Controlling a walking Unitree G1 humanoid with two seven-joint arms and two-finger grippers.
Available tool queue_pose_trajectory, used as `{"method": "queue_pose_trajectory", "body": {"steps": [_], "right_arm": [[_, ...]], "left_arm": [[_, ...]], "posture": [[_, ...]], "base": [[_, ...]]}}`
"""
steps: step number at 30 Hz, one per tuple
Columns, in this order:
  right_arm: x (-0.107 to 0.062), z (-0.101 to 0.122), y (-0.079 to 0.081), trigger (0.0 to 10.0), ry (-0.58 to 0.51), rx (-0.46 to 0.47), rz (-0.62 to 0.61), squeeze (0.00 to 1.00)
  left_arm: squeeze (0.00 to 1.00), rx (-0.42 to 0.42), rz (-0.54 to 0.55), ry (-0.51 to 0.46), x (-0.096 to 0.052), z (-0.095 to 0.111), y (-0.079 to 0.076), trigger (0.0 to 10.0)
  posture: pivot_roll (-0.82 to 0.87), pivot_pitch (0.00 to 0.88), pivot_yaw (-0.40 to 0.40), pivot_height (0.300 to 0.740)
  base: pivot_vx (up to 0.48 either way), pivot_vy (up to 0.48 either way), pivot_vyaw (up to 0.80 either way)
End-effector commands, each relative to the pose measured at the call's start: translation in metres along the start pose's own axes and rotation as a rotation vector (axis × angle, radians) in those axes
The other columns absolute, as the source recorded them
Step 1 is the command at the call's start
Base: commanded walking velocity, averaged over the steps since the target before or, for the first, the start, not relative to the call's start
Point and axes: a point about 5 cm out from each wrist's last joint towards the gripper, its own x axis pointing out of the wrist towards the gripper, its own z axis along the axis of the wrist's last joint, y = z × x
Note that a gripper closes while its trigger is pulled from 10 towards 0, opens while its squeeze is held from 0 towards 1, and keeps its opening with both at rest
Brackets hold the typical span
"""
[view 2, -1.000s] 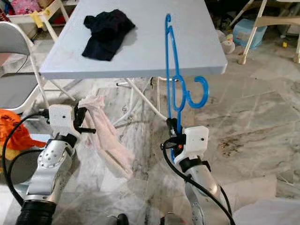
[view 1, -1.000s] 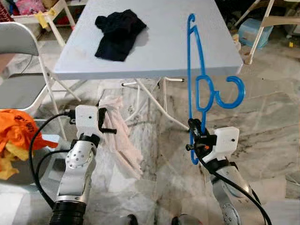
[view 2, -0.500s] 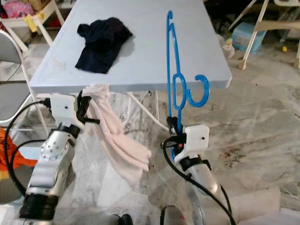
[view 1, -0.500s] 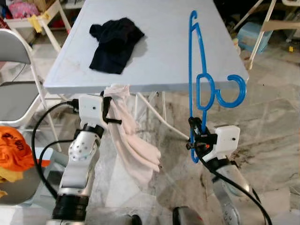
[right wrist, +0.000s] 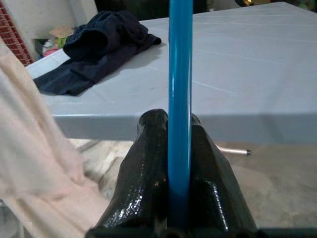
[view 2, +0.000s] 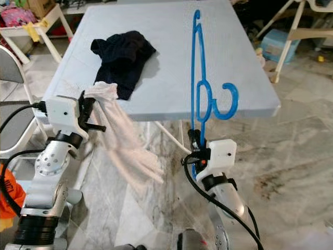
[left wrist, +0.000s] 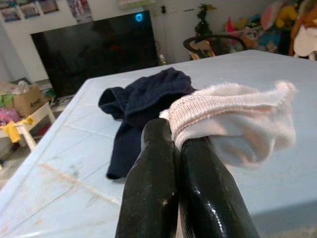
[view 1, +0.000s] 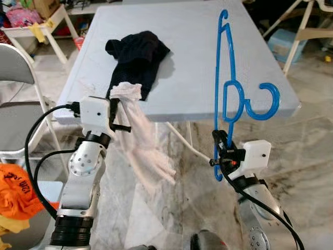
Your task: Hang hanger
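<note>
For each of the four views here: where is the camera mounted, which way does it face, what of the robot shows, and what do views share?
Left and right eye views: on the head, facing forward and down at the table; both arms show.
Left wrist view: along the left gripper, shut on the pink cloth.
Right wrist view: along the right gripper, shut on the blue hanger.
Shared: all show the dark garment on the table.

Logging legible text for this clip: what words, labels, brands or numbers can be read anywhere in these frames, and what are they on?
None can be read with confidence.
Orange cloth at the robot's left: dark printing, too small and creased to read.
Pictures on the wall above the black screen, left wrist view: too blurred to read.
Blue hanger, pink cloth, dark garment, table: no markings seen.
</note>
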Motion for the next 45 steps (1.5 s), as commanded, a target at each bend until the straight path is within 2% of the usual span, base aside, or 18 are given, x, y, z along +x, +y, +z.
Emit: {"method": "queue_pose_trajectory", "body": {"steps": [1,12,24,32,34,40,45], "right_arm": [[0.0,0.003,0.001,10.0,-0.019,0.008,-0.001,0.0],[0.003,0.006,0.002,10.0,-0.036,0.006,-0.001,0.0],[0.002,0.006,0.002,10.0,-0.041,-0.003,-0.003,0.0],[0.003,0.002,0.001,10.0,-0.036,-0.009,0.001,0.0],[0.002,0.002,0.002,10.0,-0.031,-0.011,0.003,0.0],[0.001,0.001,0.002,10.0,-0.028,-0.014,0.005,0.0],[-0.001,0.0,0.003,10.0,-0.026,-0.012,-0.002,0.0]], "left_arm": [[0.0,0.01,0.007,-0.018,0.002,0.006,0.002,10.0],[0.0,-0.02,0.026,-0.056,0.019,0.017,0.003,10.0],[0.0,-0.029,0.014,-0.039,0.02,0.014,0.0,10.0],[0.0,-0.056,0.01,-0.065,0.027,0.019,-0.002,10.0],[0.0,-0.033,-0.016,-0.108,0.028,0.027,-0.003,10.0],[0.0,-0.018,-0.027,-0.121,0.03,0.03,-0.003,10.0],[0.0,0.048,-0.017,-0.174,0.049,0.048,0.009,10.0]], "posture": [[-0.07,0.184,0.072,0.74],[-0.07,0.177,0.074,0.74],[-0.07,0.175,0.079,0.74],[-0.07,0.169,0.077,0.74],[-0.07,0.171,0.073,0.74],[-0.08,0.175,0.073,0.74],[-0.08,0.185,0.082,0.74]], "base": [[0.394,0.24,0.0],[0.409,0.065,0.0],[0.446,0.0,0.0],[0.461,0.0,0.0],[0.0,0.0,0.0],[0.0,0.0,0.0],[0.0,0.0,0.0]]}}
